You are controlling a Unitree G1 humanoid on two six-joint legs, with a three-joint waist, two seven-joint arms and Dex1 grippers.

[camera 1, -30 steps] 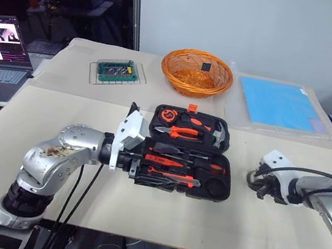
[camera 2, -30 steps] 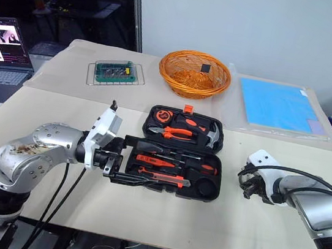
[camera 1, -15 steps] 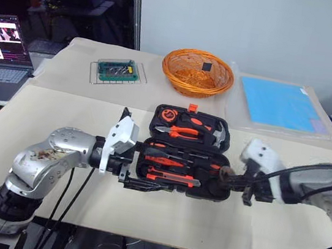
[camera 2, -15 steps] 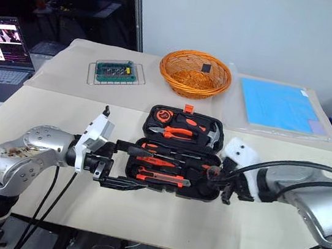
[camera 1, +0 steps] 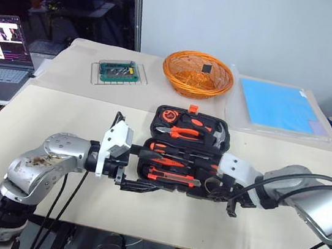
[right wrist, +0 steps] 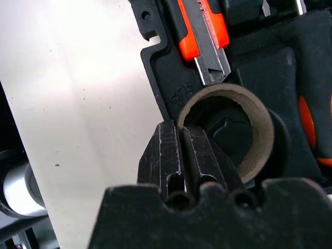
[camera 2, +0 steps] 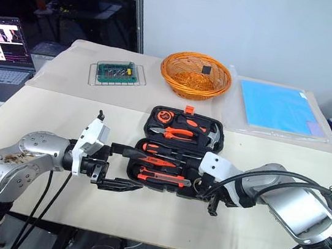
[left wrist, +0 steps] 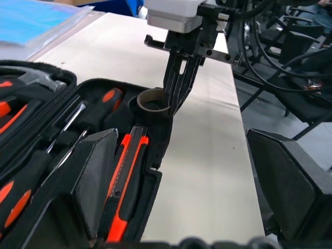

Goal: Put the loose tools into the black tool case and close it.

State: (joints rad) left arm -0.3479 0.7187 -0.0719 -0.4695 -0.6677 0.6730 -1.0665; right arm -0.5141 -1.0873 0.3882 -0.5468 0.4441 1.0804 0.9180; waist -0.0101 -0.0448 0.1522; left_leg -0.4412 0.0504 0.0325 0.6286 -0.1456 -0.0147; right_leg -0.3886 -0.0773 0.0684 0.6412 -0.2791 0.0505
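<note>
The case (camera 1: pixel 187 158) lies open on the table (camera 1: pixel 274 233) with its long axis running across the robot's front — lid half (camera 1: pixel 190 127) on the far side, tray half (camera 1: pixel 183 175) near. The tools look already seated: the screwdrivers (camera 1: pixel 171 154) lie along the tray's length and the knife (camera 1: pixel 174 177) sits in the front recess, parallel to them. So the step left, as I judge it, is the closing.

The right gripper (left wrist: pixel 179 101) is at the tray's right end, its fingers closed on the thin wall of a cardboard ring (right wrist: pixel 228 129) that sits in the round recess at that corner.

The left gripper (camera 1: pixel 126 178) stands at the tray's left end, jaws wide apart and holding nothing, pointing along the case's length toward the right one. Its lower finger is above the table by the near left corner.

Both grippers bracket the tray end to end, while the lid lies beyond them, hinged along the line between the halves. To shut it, a gripper must get behind the lid's far edge and swing it toward the robot. Neither is clearly nearer.
</note>
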